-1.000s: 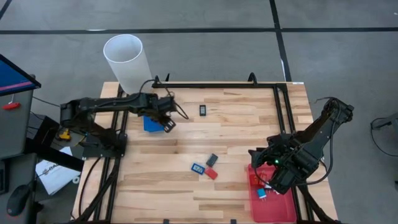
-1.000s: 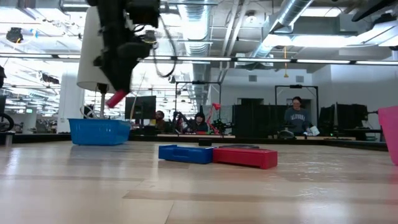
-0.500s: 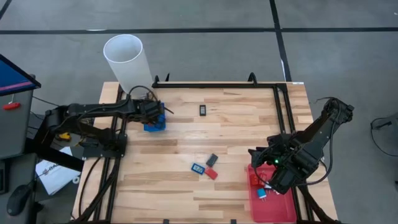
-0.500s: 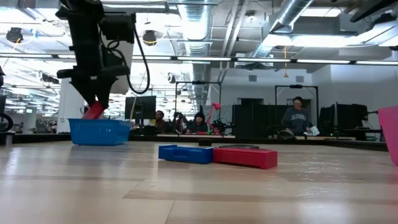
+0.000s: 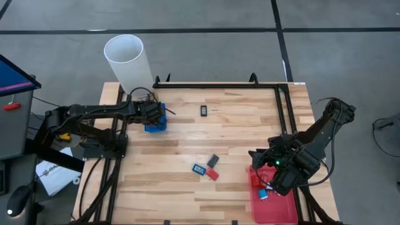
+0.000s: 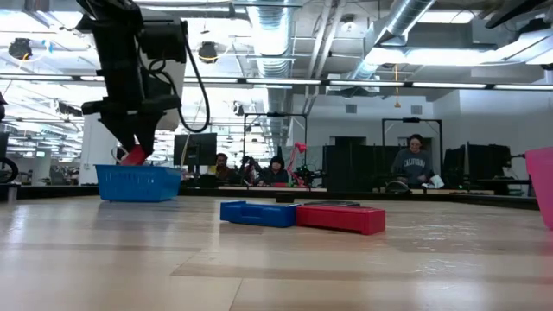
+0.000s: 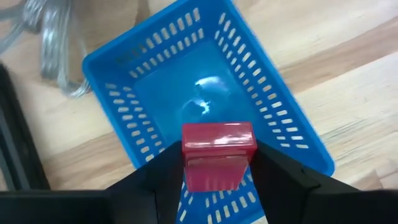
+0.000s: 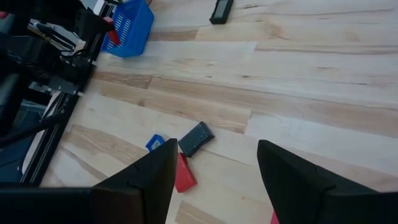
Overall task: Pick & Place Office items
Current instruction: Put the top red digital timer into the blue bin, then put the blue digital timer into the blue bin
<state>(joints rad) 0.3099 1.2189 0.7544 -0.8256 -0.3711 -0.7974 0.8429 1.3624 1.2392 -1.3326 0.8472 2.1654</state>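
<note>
My left gripper [image 5: 155,115] hangs over the square blue bin [image 5: 152,124] at the table's far left, shut on a small red block [image 7: 217,152]. The low view shows the block [image 6: 132,155] just above the bin's rim [image 6: 138,171]. Loose office items lie flat on the wood: a black piece [image 5: 204,110] at the far middle, and a blue [image 5: 199,169], a black [image 5: 213,160] and a red piece [image 5: 212,174] near the centre. My right gripper [image 8: 214,180] waits open above the red tray [image 5: 282,209] at the near right. My left gripper pinches the red block by its two opposite sides [image 7: 186,158] between its two fingers [image 7: 155,180]. The fingers come from above, slanting down. The block is lifted clear over the bin's floor [image 7: 205,99], its free end sticking out beyond the fingertips.
A white tube [image 5: 125,59] stands at the far left corner behind the bin. A black rail frame [image 5: 219,85] runs along the far and side edges. The red tray holds a light blue piece [image 5: 263,194]. Bare wood lies between the bin and the central cluster.
My left gripper has carried the red block toward the table's left edge and downward, rolling at the wrist, until it hangs over the blue bin. During the last half second it has barely moved. The block stays in its hold.
</note>
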